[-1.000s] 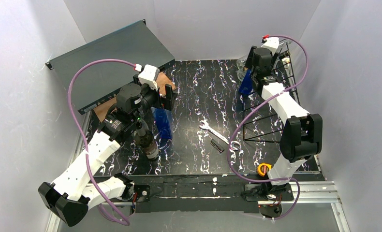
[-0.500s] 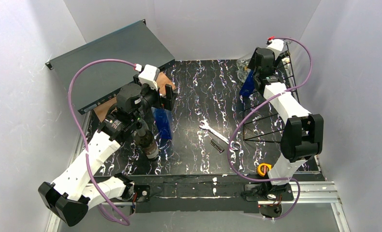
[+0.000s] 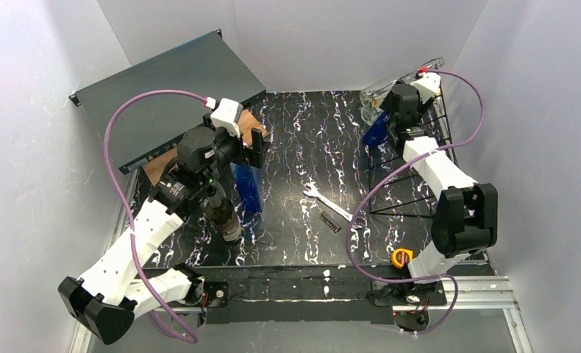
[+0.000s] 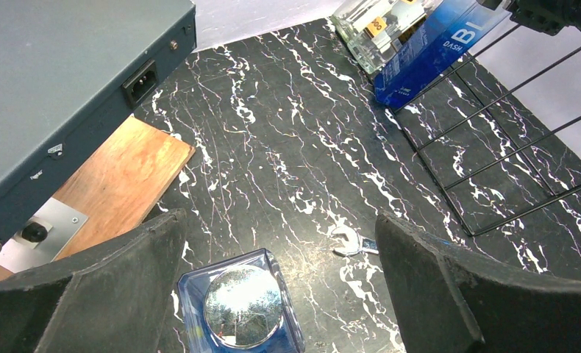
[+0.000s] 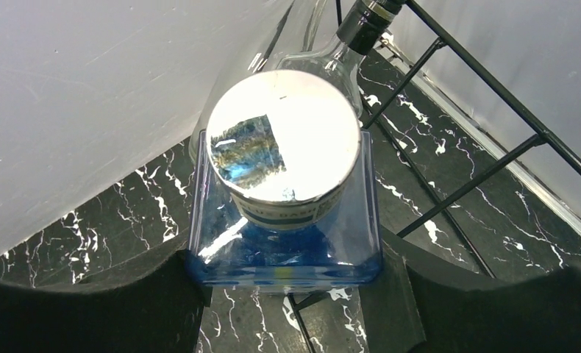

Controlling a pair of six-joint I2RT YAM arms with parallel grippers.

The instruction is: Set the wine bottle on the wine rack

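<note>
Between the right gripper's (image 5: 284, 294) partly closed pads, the blue square wine bottle (image 5: 287, 254) is pinched by its sides, silver cap (image 5: 284, 140) toward the camera. Just beyond it lie a clear bottle (image 5: 365, 20) and the wine rack (image 5: 493, 83). The carry looks nearly over; next, lay the bottle into a row. Its base is hidden. The left gripper (image 4: 280, 294) hangs spread wide.

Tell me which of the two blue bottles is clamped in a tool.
The blue bottle at the wine rack, far right: the right tool is shut on it. The other blue bottle stands free under the open left tool.
</note>
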